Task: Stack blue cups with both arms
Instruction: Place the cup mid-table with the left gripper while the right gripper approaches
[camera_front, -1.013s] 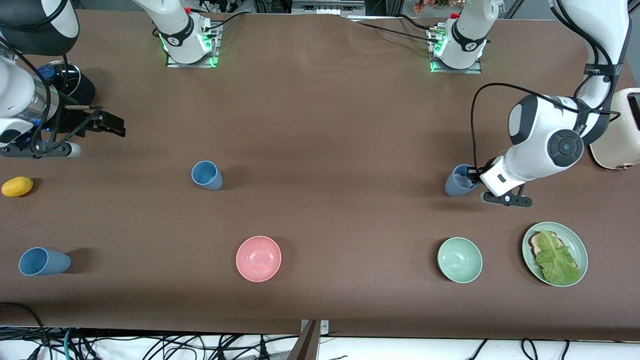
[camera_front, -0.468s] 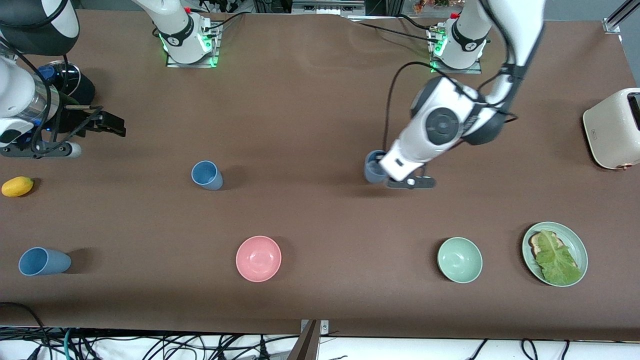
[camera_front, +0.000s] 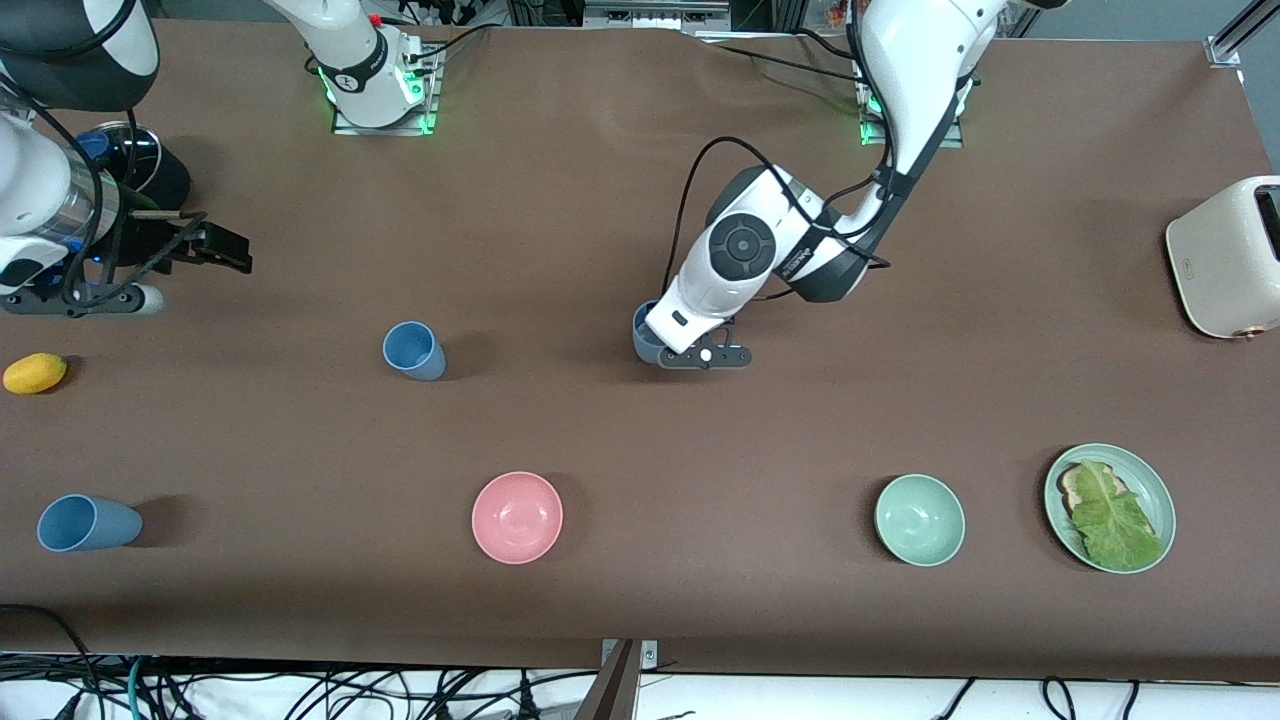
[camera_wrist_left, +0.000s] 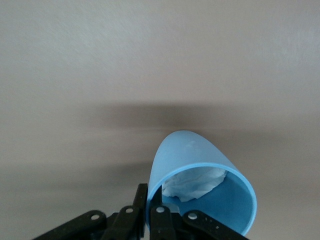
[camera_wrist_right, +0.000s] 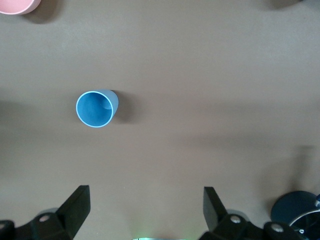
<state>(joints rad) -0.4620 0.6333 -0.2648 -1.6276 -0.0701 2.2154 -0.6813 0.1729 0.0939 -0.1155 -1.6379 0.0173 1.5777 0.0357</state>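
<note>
Carry step. My left gripper (camera_wrist_left: 149, 220) is clamped on the rim of a blue cup (camera_front: 645, 338), held over mid-table. Another cup (camera_front: 413, 350) stands upright toward the right arm's end. My right gripper (camera_wrist_right: 142, 212) waits there, fingers apart. Next: set the held cup upright on the table mid-table, then let go.

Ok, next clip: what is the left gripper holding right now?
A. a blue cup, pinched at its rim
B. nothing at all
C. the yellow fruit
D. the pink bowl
A. In the left wrist view the left gripper is shut on the rim of a blue cup with something white and crumpled inside; the front view shows it over the middle of the table.
</note>
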